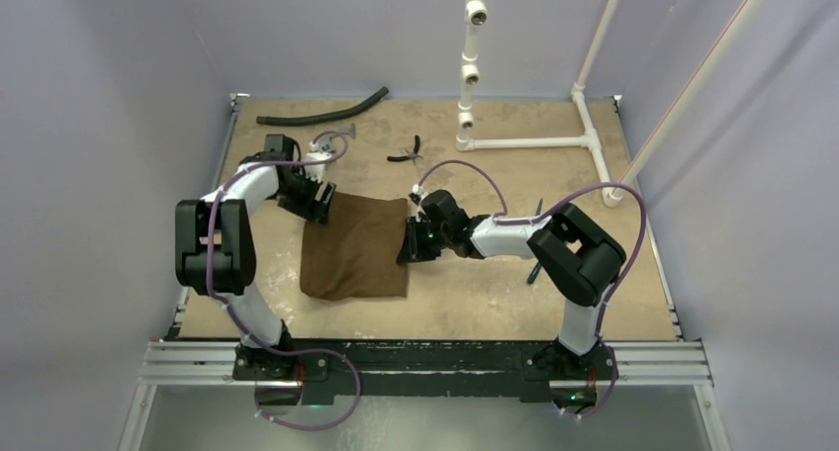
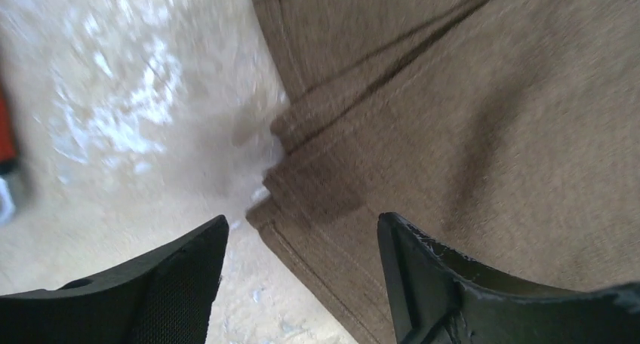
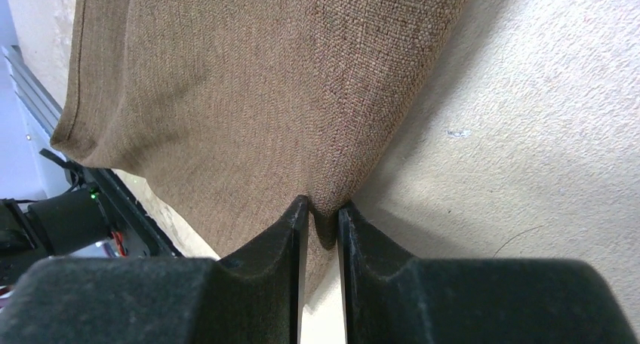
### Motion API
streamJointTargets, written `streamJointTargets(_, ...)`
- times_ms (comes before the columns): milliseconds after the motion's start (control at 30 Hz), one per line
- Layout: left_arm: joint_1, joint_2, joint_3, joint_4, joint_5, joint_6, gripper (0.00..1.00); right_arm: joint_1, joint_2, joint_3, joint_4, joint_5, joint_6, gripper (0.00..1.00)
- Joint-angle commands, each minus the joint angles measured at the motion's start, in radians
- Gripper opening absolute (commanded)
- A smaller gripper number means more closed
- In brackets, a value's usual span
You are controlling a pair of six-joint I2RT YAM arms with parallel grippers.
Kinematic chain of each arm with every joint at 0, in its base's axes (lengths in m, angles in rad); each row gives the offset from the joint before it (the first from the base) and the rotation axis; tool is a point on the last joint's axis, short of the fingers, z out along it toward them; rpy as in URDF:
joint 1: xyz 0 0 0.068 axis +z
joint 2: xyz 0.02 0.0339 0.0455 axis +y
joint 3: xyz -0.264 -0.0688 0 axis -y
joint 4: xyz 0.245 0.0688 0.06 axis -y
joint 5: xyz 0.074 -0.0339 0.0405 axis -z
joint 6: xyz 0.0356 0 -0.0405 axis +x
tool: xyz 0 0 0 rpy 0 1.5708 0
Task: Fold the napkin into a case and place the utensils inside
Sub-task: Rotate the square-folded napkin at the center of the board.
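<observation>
The dark-brown napkin point(image 1: 358, 247) lies folded on the tan table, doubled layers and stitched hems showing in the left wrist view point(image 2: 468, 118). My left gripper point(image 1: 319, 202) hovers over its far left corner, open, with the cloth's corner lying loose between the fingers point(image 2: 302, 222). At the napkin's right edge my right gripper point(image 1: 408, 245) is shut on a pinched fold of the cloth point(image 3: 323, 208). One slim dark utensil point(image 1: 533, 272) peeks out beside the right arm's elbow; the rest of the utensils are hidden.
A black hose point(image 1: 322, 110) lies along the back edge. Small black pliers point(image 1: 406, 154) sit behind the napkin. A white pipe frame point(image 1: 534, 141) stands at the back right. Something red point(image 2: 6, 144) shows at the left wrist view's edge.
</observation>
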Motion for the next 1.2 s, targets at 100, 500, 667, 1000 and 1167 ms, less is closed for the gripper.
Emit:
streamJointTargets(100, 0.015, -0.014, -0.069, 0.030, -0.089, -0.067, 0.64, -0.004, -0.015, -0.033, 0.040, 0.037, 0.014, 0.24)
streamJointTargets(500, 0.016, 0.072, -0.118, 0.076, -0.155, -0.118, 0.51, -0.002, -0.022, -0.050, 0.065, 0.025, 0.018, 0.23)
streamJointTargets(667, 0.026, 0.066, -0.132, 0.083, -0.105, -0.117, 0.24, -0.003, -0.033, -0.061, 0.069, 0.021, 0.021, 0.22)
streamJointTargets(1000, 0.023, 0.070, -0.123, 0.066, 0.016, -0.116, 0.00, -0.003, -0.028, -0.064, 0.075, 0.017, 0.022, 0.21)
streamJointTargets(1167, 0.018, -0.052, -0.110, 0.103, 0.016, -0.108, 0.00, -0.002, -0.027, -0.060, 0.066, 0.008, 0.021, 0.22)
